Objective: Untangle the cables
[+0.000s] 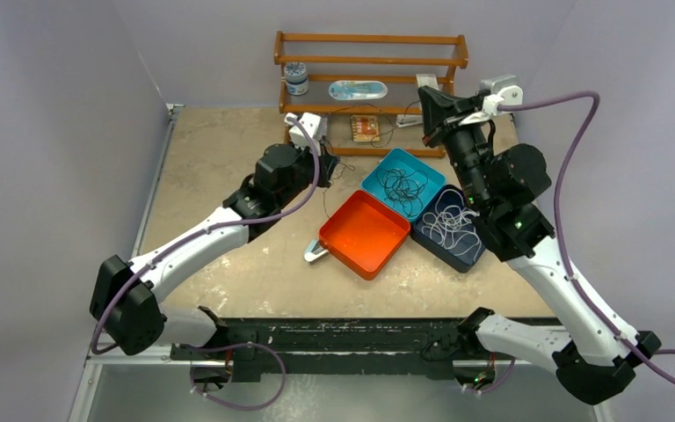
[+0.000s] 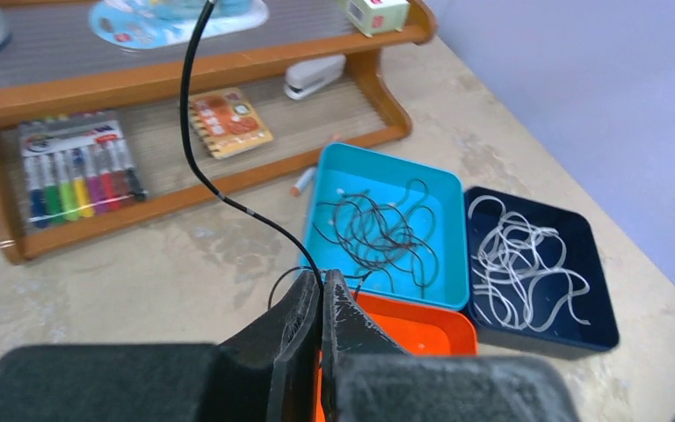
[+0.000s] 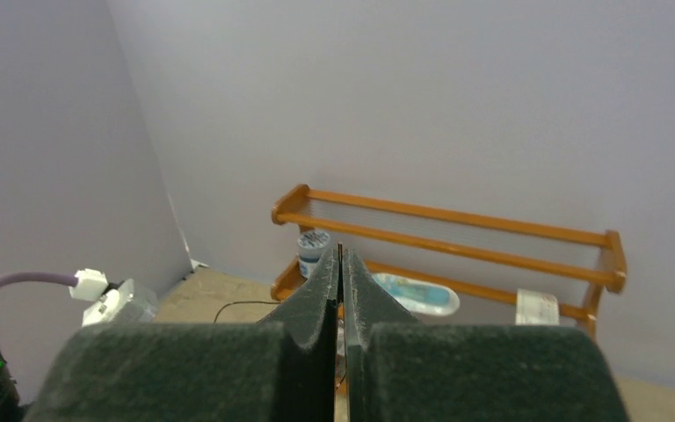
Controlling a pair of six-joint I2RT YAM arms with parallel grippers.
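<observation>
My left gripper is shut on a thin black cable, which rises from the fingertips up and out of the top of the left wrist view. In the top view this gripper sits left of the trays. My right gripper is raised in front of the shelf. In its wrist view it is shut on a thin dark cable end, and a black strand curves below. A cyan tray holds tangled black cables. A navy tray holds white cables. The orange tray looks empty.
A wooden shelf rack stands at the back with a jar, a blue packet, a notebook, a stapler and markers. A small grey tool lies by the orange tray. Walls close in on both sides.
</observation>
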